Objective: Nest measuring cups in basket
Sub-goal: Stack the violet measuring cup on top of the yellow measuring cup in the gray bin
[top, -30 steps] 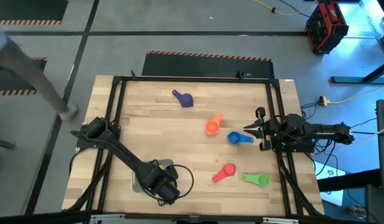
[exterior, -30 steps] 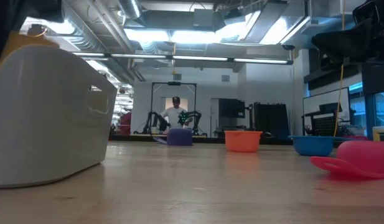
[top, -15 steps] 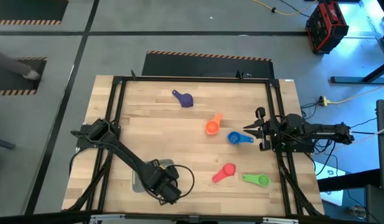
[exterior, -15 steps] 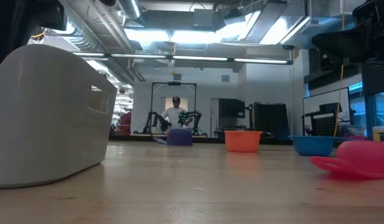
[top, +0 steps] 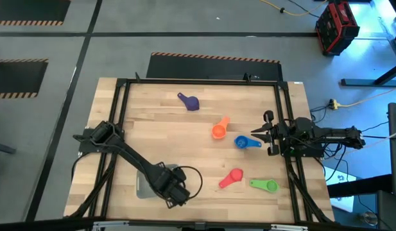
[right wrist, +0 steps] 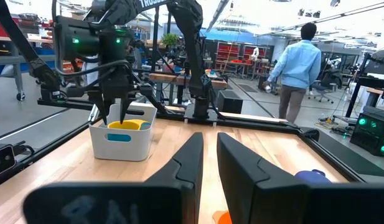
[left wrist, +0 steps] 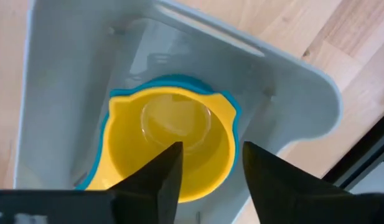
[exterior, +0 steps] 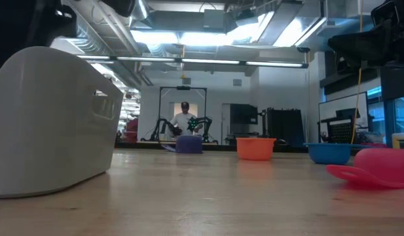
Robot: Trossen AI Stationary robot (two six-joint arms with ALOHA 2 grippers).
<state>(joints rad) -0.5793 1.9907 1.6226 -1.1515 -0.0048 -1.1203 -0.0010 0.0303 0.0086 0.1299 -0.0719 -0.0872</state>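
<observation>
Left gripper (left wrist: 207, 171) hangs over the basket (left wrist: 291, 93) at the surface's (top: 153, 135) near-left corner, jaws spread, holding nothing.

Inside the basket a yellow cup (left wrist: 173, 146) sits nested in a teal cup (left wrist: 232, 109). Purple cup (top: 190, 102), orange cup (top: 219, 130), blue cup (top: 244, 142), pink cup (top: 232, 178) and green cup (top: 265, 185) lie loose across the wood. The right gripper (top: 255, 135) waits high above the table, jaws nearly together and empty.
</observation>
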